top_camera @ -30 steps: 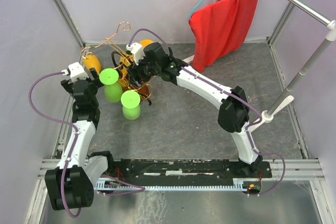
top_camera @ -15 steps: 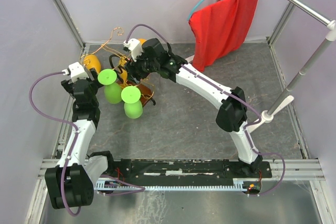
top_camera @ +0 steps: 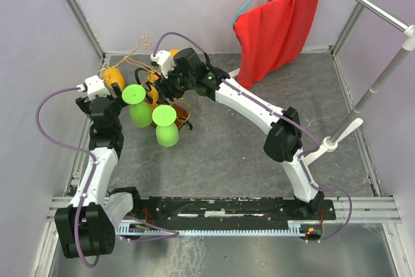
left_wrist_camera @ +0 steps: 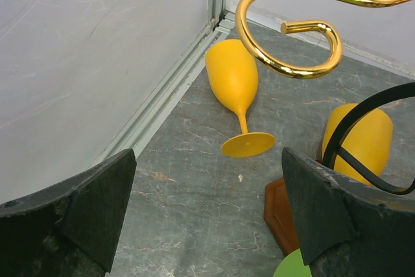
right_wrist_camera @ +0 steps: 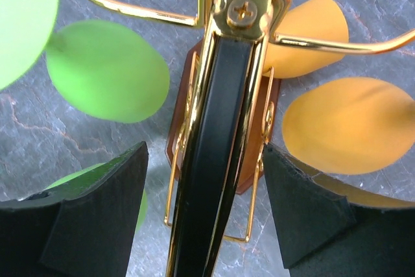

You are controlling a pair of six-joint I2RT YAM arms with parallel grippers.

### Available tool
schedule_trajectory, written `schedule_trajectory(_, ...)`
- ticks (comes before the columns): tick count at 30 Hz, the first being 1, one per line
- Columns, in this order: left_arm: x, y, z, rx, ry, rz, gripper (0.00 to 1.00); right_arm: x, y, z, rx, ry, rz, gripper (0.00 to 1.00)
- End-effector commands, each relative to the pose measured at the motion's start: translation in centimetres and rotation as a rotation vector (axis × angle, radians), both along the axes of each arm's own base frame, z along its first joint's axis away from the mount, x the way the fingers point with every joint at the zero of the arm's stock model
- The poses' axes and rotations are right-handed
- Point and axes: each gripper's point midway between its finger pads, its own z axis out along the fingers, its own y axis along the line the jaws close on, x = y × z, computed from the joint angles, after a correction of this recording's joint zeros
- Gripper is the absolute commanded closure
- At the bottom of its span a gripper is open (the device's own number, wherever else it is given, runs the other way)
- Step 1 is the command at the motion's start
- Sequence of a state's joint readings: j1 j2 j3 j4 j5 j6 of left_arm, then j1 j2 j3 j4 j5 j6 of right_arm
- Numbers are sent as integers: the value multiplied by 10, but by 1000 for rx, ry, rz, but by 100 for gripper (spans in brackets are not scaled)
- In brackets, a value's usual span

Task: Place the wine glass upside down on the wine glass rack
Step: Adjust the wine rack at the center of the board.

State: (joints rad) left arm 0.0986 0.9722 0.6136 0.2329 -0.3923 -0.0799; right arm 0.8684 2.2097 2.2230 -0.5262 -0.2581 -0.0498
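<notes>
The left gripper [left_wrist_camera: 207,225] hangs just left of the wine glass rack [left_wrist_camera: 280,215]. Its fingers are spread as wide as they go, and there is nothing in them. The right gripper [right_wrist_camera: 206,205] is right over the rack. Its fingers are open too, one on each side of the black loop handle [right_wrist_camera: 217,128]. I see a gap on both sides, so it grips nothing. Two green glasses [top_camera: 134,95] hang upside down on the near side of the rack, and an orange glass [left_wrist_camera: 358,139] hangs on it as well. The wine glass [left_wrist_camera: 233,82] that needs hanging lies on its side, left of the rack and close to the wall.

I think the rack could tip if the right arm bumps the handle. Then the hanging glasses could slide off the thin wire arms [left_wrist_camera: 292,27]. The lying glass is round, so a poke from the left gripper could roll it into the corner.

The table [top_camera: 227,154] is grey, like stone. Pale walls stand all round, and a red cloth [top_camera: 279,24] hangs far to the right of the rack.
</notes>
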Motion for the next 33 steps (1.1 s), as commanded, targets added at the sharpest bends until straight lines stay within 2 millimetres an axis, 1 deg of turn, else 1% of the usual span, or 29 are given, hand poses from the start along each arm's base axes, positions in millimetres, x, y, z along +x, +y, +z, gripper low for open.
schedule_trajectory(1,-1,5,37,33,-82,25,1,-12,-11,17,-29,-15,33,21)
schedule_trajectory(6,-2,5,36,42,-75,25,1,-21,-27,15,-83,0,25,21)
schedule_trajectory(11,-1,6,35,42,-69,25,1,-27,-40,22,-111,3,17,21)
schedule_trajectory(15,0,5,35,39,-69,22,1,-31,-53,24,-153,3,-2,22)
schedule_trajectory(21,0,5,36,38,-71,19,1,-34,-77,18,-218,5,-51,22)
schedule_trajectory(28,-5,4,43,50,-71,15,1,-37,-105,15,-240,15,-116,22)
schedule_trajectory(33,-9,3,42,50,-68,10,1,-42,-121,26,-253,0,-143,22)
